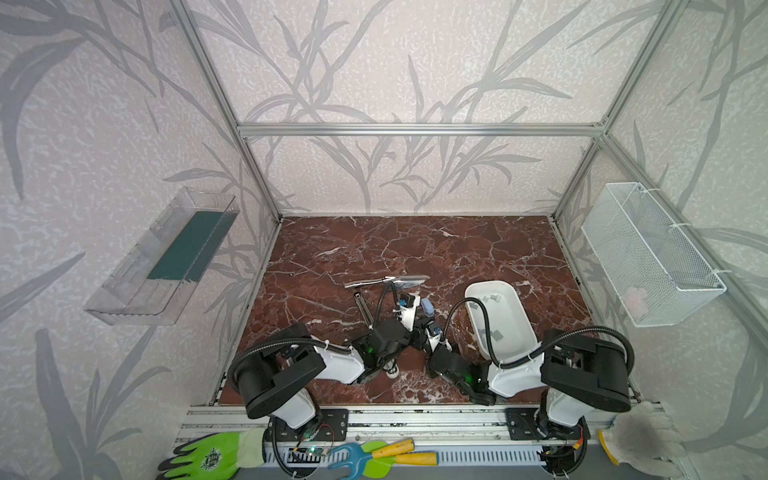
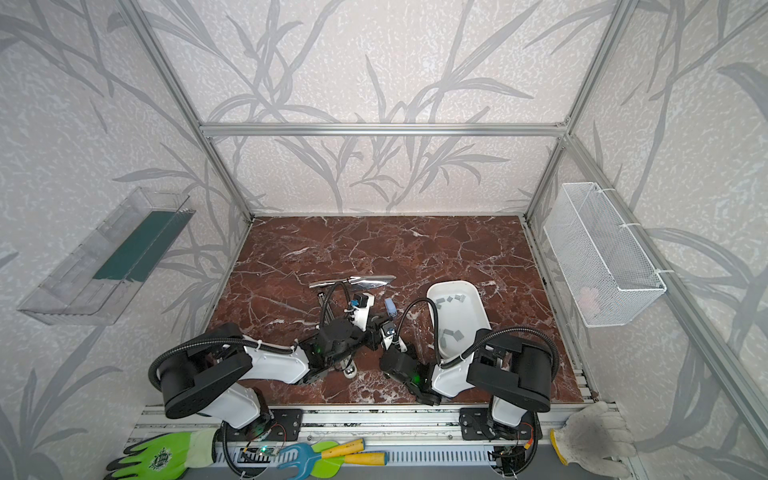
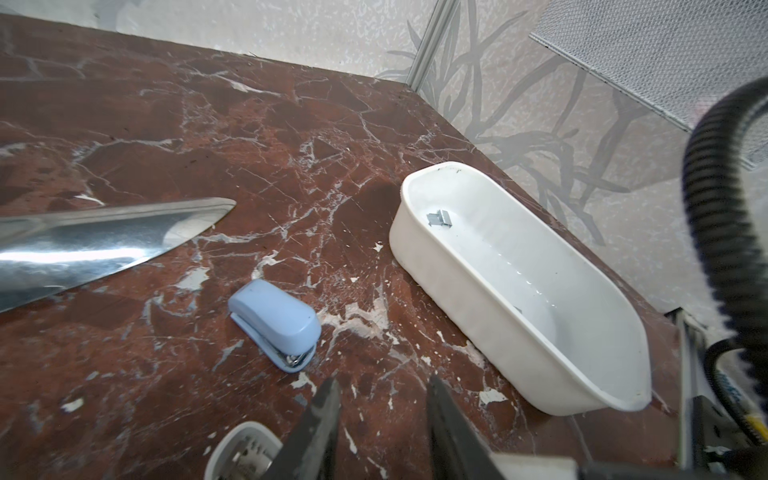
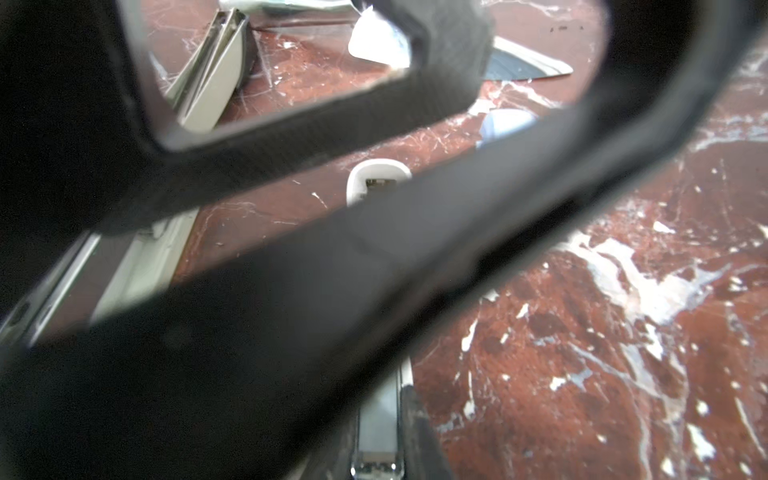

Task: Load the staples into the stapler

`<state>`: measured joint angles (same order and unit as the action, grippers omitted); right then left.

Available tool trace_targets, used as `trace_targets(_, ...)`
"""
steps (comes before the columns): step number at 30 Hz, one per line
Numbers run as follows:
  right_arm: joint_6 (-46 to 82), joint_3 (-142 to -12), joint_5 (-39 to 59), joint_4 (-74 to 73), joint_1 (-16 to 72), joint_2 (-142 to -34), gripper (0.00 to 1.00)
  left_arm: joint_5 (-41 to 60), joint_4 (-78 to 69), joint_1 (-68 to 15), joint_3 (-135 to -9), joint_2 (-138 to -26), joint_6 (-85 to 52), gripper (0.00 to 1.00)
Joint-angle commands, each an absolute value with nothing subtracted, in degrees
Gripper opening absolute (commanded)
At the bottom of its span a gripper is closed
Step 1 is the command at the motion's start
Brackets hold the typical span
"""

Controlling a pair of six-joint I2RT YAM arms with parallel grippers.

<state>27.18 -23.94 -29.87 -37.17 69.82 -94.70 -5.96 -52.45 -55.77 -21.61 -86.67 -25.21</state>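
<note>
The staples (image 1: 491,298) (image 2: 453,299) lie as grey strips in a white tray (image 1: 519,328) on the right in both top views; one strip (image 3: 438,218) shows in the left wrist view. A white stapler (image 4: 377,415) lies open, its metal channel up, with my right gripper (image 4: 380,397) shut on it. Its rounded far end (image 3: 245,449) shows beside my left gripper (image 3: 382,384), which is open with only table between its fingers. The left gripper's black fingers (image 4: 332,270) cross the right wrist view and hide much of the stapler. A small blue stapler (image 1: 427,306) (image 3: 276,322) lies closed just beyond.
A shiny leaf-shaped metal piece (image 1: 386,281) (image 3: 104,241) lies behind the grippers. A long grey stapler (image 1: 360,305) (image 4: 212,83) lies open left of them. A clear shelf (image 1: 166,257) hangs on the left wall, a wire basket (image 1: 648,253) on the right wall.
</note>
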Motion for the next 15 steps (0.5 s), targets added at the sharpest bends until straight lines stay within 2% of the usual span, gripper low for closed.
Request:
trace_targets(1,25.26,-25.16,-28.17,-39.49,69.3,-95.51,0.15,-4.6,-43.05,-59.81,-21.25,-78.16,-23.77,0.42)
trace_targets(3,25.34,-24.81,-28.54,-39.55,69.34,-95.37,0.14,-9.25,-34.87,-58.58,-22.12,-73.2,-27.95,0.52)
trace_targets(5,25.36,-24.57,-28.82,-39.55,69.28,-95.13,0.14,-8.91,-30.86,-56.27,-21.81,-70.05,-30.97,0.64)
trace_targets(7,25.31,-24.5,-29.0,-39.55,69.32,-95.09,0.14,-7.33,-28.53,-53.94,-21.58,-68.75,-34.37,0.72)
trace_targets(11,25.31,-24.66,-28.83,-39.81,69.23,-95.29,0.14,-1.79,-29.57,-48.98,-20.12,-69.8,-39.33,0.78)
trace_targets(15,25.42,-24.78,-28.61,-39.99,69.3,-95.66,0.14,0.79,-32.03,-47.12,-20.11,-72.4,-41.7,0.78)
